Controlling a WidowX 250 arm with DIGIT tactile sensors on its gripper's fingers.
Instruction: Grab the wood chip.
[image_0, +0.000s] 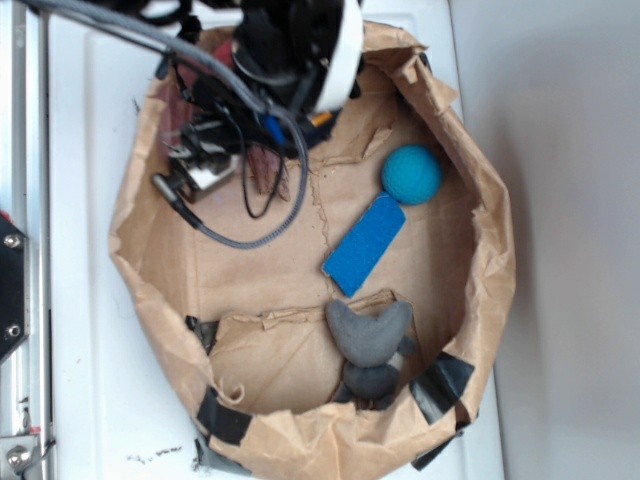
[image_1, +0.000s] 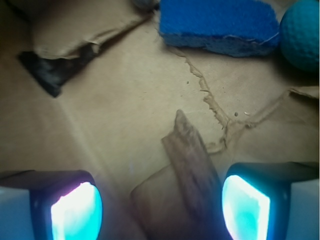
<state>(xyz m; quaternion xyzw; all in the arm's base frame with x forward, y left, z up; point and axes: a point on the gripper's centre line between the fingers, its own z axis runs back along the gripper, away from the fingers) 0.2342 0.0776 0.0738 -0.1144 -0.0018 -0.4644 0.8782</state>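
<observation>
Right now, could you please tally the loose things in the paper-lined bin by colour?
Blue: 2, block and ball
Grey: 1, soft toy
Brown: 1, wood chip, lying between the open fingers
Total: 4

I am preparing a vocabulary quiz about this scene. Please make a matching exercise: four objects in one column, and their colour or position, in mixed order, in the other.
Objects:
1. round teal ball
2. rectangular blue sponge block
3. grey stuffed fabric toy
4. brown wood chip

Descriptions:
A. between the open end effector fingers
B. grey
C. touching the block's end
D. flat, deep blue

Pairs: 1-C, 2-D, 3-B, 4-A
</observation>
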